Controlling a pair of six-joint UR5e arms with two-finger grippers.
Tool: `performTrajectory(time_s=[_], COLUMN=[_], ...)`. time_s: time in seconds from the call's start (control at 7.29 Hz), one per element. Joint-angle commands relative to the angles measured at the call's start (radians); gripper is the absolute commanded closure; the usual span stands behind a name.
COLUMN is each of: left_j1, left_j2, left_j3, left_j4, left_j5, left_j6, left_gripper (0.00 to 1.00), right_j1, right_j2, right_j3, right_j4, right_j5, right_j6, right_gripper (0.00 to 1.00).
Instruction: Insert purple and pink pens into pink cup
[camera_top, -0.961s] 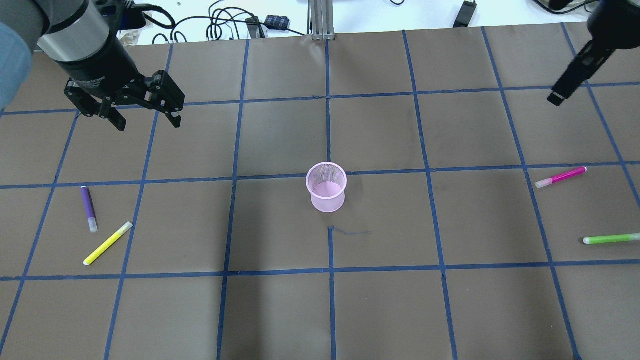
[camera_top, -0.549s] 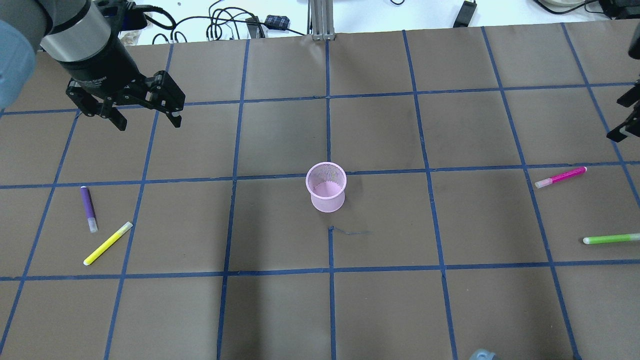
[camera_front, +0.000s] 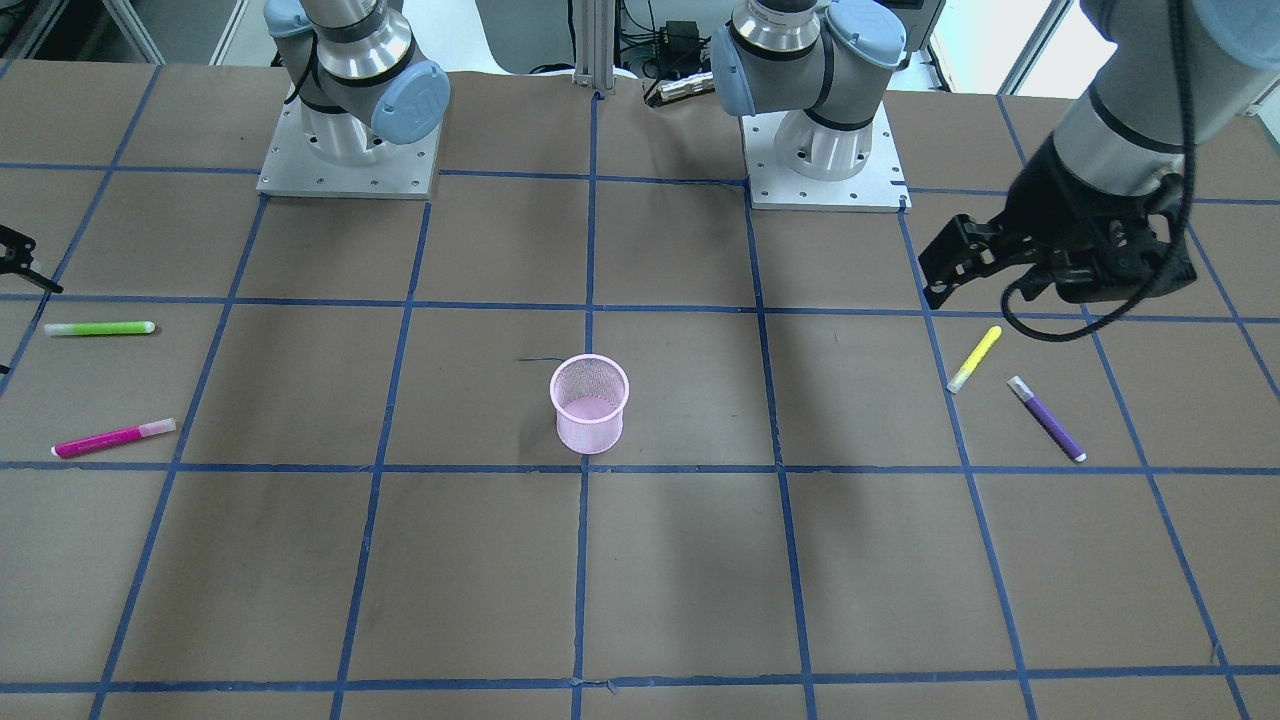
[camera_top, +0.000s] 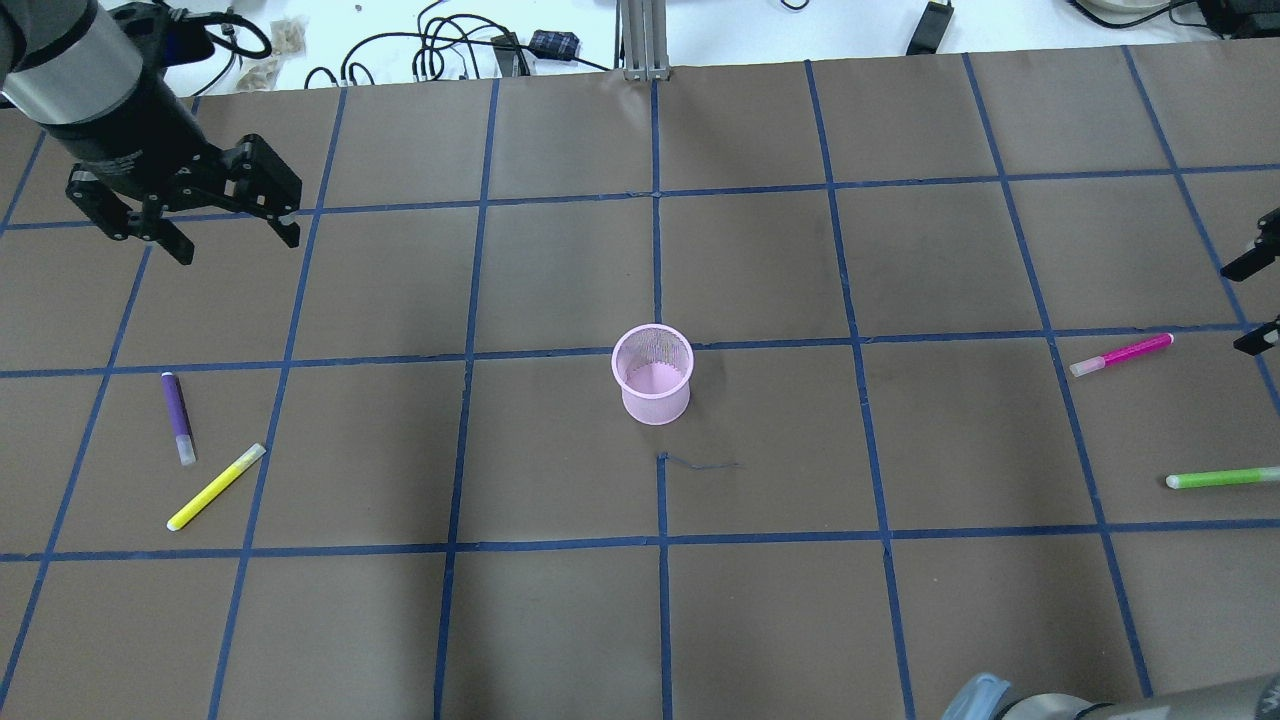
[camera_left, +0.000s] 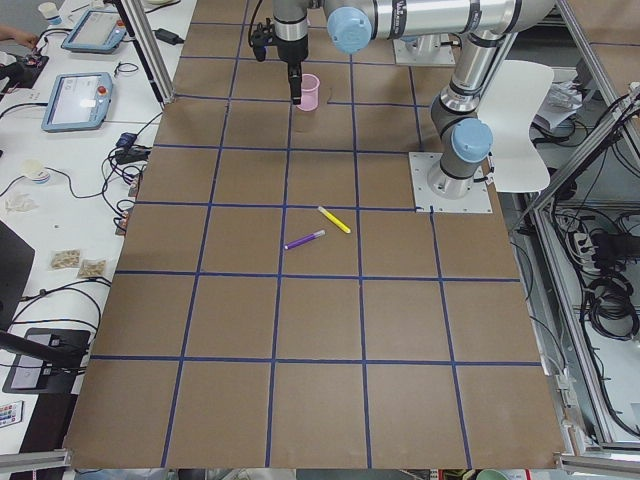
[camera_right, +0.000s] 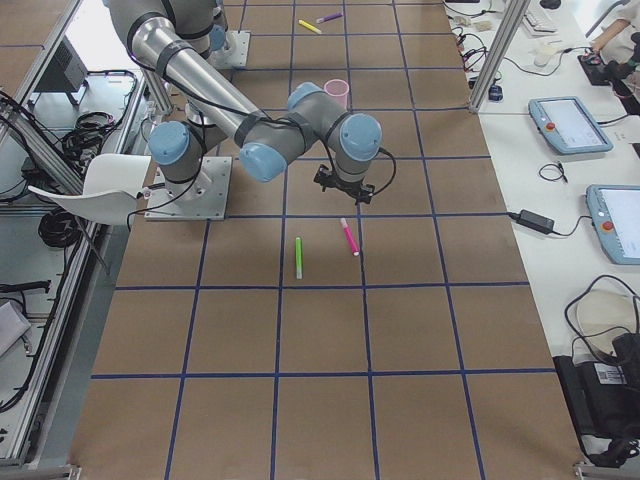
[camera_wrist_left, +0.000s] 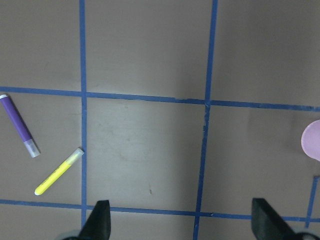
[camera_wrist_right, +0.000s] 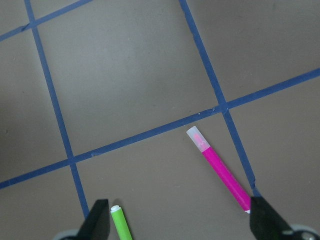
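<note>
The pink mesh cup (camera_top: 652, 375) stands upright at the table's middle, empty. The purple pen (camera_top: 178, 418) lies on the left, also in the left wrist view (camera_wrist_left: 19, 126). The pink pen (camera_top: 1121, 354) lies on the right, also in the right wrist view (camera_wrist_right: 220, 170). My left gripper (camera_top: 238, 245) is open and empty, held above the table behind the purple pen. My right gripper (camera_top: 1245, 308) is open and empty at the right edge, just right of the pink pen and above it.
A yellow pen (camera_top: 216, 487) lies right beside the purple pen. A green pen (camera_top: 1222, 478) lies in front of the pink pen. Cables and adapters (camera_top: 450, 45) lie on the white strip behind the brown mat. The arm bases (camera_front: 345, 150) stand at the robot's side.
My left gripper has moved left and slightly back, still open. My right gripper has swung from the far right corner to beside the pink pen.
</note>
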Motion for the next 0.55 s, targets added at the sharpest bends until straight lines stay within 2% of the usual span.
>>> performTrajectory(time_s=[0.0, 0.14, 0.27, 0.41], left_j1=[0.211, 0.259, 0.270, 0.270], left_j2=[-0.011, -0.045, -0.091, -0.131], left_j3=[-0.007, -0.024, -0.071, -0.140], left_j4=[0.019, 0.072, 0.182, 0.326], left_j5=[-0.002, 0.007, 0.047, 0.119], left_j6=[0.002, 0.005, 0.011, 0.008], left_gripper=[0.00, 0.00, 0.00, 0.00], right_j1=[-0.001, -0.001, -0.001, -0.001], right_j2=[0.099, 0.128, 0.180, 0.229], right_j3=[0.040, 0.040, 0.038, 0.031], right_j4=[-0.120, -0.142, -0.221, -0.287], right_j5=[0.003, 0.003, 0.038, 0.055], right_j6=[-0.196, -0.335, -0.432, -0.445], right_gripper=[0.00, 0.00, 0.00, 0.02])
